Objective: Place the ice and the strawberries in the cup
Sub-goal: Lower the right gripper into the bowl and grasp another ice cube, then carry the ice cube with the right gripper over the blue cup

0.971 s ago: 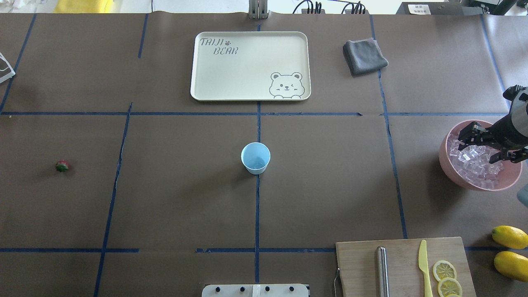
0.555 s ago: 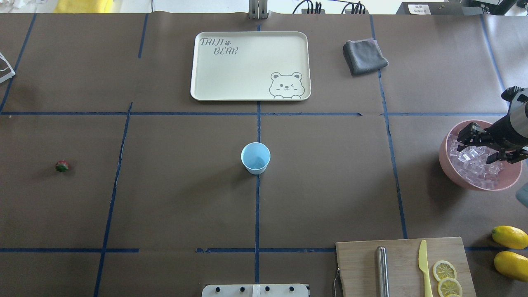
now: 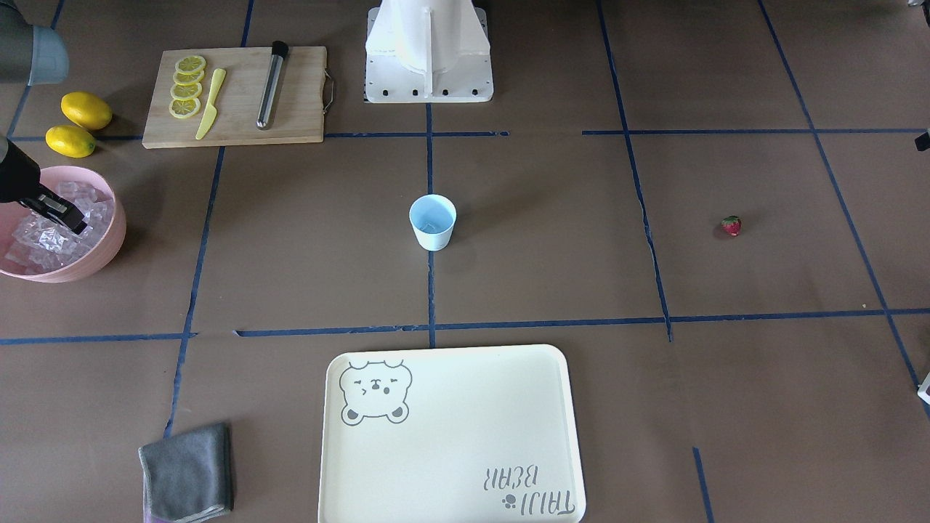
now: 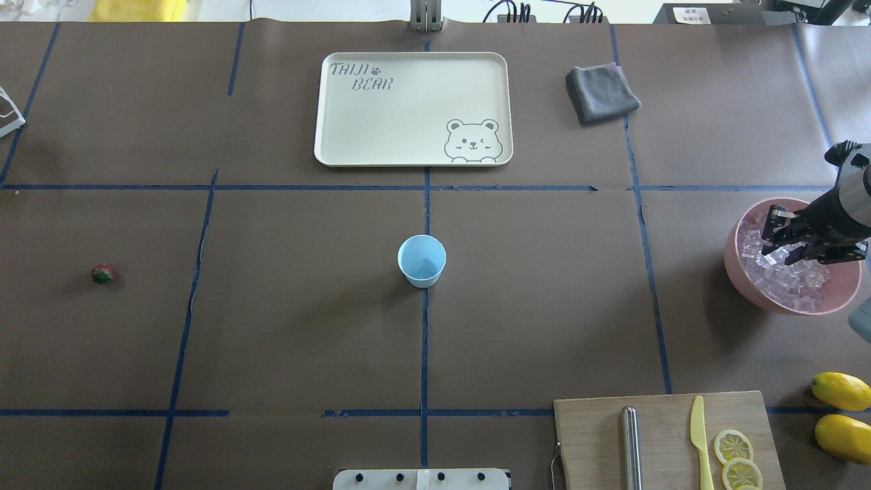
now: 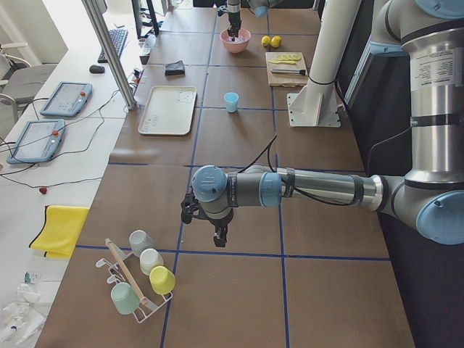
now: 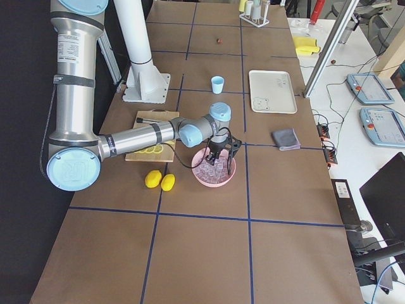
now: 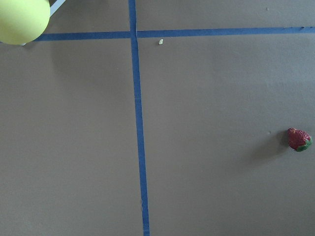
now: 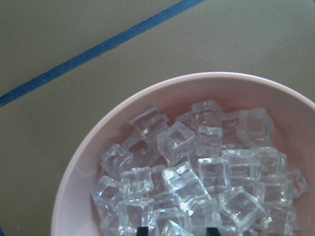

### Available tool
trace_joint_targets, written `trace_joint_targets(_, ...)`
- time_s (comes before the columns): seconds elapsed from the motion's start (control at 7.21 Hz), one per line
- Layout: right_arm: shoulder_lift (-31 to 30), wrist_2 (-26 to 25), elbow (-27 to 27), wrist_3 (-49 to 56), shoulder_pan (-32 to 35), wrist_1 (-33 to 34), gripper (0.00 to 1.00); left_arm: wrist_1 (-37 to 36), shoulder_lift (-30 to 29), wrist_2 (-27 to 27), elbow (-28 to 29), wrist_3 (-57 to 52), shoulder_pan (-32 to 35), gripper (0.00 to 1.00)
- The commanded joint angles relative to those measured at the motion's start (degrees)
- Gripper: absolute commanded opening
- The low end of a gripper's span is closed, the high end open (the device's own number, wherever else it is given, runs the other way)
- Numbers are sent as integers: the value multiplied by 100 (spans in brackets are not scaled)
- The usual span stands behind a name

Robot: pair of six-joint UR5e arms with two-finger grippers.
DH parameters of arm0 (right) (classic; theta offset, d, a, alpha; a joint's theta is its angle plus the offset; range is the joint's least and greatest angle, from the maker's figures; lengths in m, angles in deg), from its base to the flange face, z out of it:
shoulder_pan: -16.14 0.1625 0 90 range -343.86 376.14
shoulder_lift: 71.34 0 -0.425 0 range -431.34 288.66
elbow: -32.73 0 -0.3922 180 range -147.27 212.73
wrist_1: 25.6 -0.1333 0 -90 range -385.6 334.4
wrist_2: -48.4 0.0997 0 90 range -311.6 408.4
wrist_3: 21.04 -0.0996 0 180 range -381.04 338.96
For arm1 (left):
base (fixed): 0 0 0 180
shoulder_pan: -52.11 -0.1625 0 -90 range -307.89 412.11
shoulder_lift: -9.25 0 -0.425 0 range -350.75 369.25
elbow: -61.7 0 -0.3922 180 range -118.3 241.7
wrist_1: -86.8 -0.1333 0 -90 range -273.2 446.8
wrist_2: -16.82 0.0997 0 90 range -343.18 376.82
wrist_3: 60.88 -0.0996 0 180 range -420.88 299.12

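Note:
The pale blue cup (image 4: 422,260) stands upright at the table's middle and looks empty; it also shows in the front view (image 3: 433,223). The ice (image 4: 782,279) is piled in the pink bowl (image 4: 731,258) at the right. My right gripper (image 4: 784,239) is down in the bowl, its jaws drawn in around one ice cube; the right wrist view (image 8: 176,231) shows both tips with a cube between them. The strawberry (image 4: 103,274) lies alone at the far left, also in the left wrist view (image 7: 299,139). My left gripper (image 5: 217,238) hangs over the table's left end; I cannot tell whether it is open.
A cream bear tray (image 4: 408,109) and a grey cloth (image 4: 601,92) lie at the far side. A cutting board (image 4: 667,442) with a yellow knife, a metal rod and lemon slices sits near right, beside two lemons (image 4: 842,390). A cup rack (image 5: 141,279) stands at the left end.
My right gripper's jaws have narrowed from wide open to close around an ice cube, and it has sunk slightly into the bowl. The cup and the strawberry have not moved.

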Motion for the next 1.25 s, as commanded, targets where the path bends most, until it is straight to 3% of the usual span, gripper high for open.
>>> trace_joint_targets(0.0, 6, 13, 7, -2, 0, 0, 11, 0, 0, 0, -3, 0, 0, 100)
trace_joint_targets(0.14, 6, 21, 33, 16, 0, 0, 5, 0, 0, 0, -3, 0, 0, 100)
trace_joint_targets(0.69, -47, 188, 743, -11, 140, 88, 4, 0, 0, 0, 14, 0, 0, 100)
trace_joint_targets(0.83, 93, 180, 980, -45, 123, 184, 4, 0, 9, 0, -3, 9, 0, 100)
trace_joint_targets(1.11, 924, 328, 1210, -805, -164, 578, 5, 0, 0, 0, -12, 9, 0, 100)
